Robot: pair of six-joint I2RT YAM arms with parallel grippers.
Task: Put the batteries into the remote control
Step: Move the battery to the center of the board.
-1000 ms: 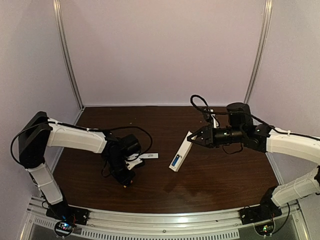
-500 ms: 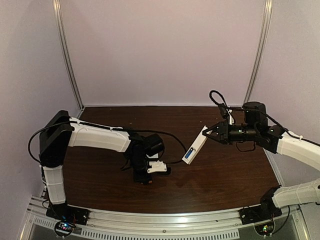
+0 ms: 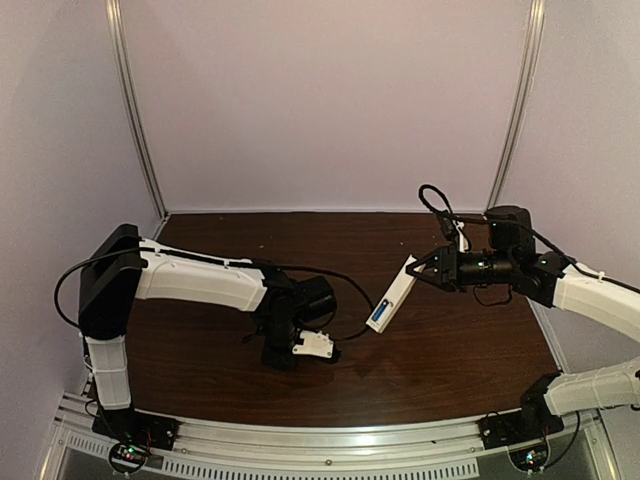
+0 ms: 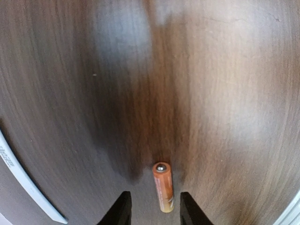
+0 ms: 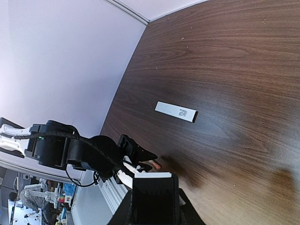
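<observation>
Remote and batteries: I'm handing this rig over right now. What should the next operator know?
Right hand shut on the remote, held tilted above the table.
Left hand: orange battery between its fingers, gaps either side, grip unclear.
Done: blue battery sits in the remote.
To do: seat the orange one, then fit the cover lying on the table.

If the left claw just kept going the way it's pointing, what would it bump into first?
Probably the wooden table: the left gripper points down at it with nothing between. The orange battery between its fingers would likely touch first.
</observation>
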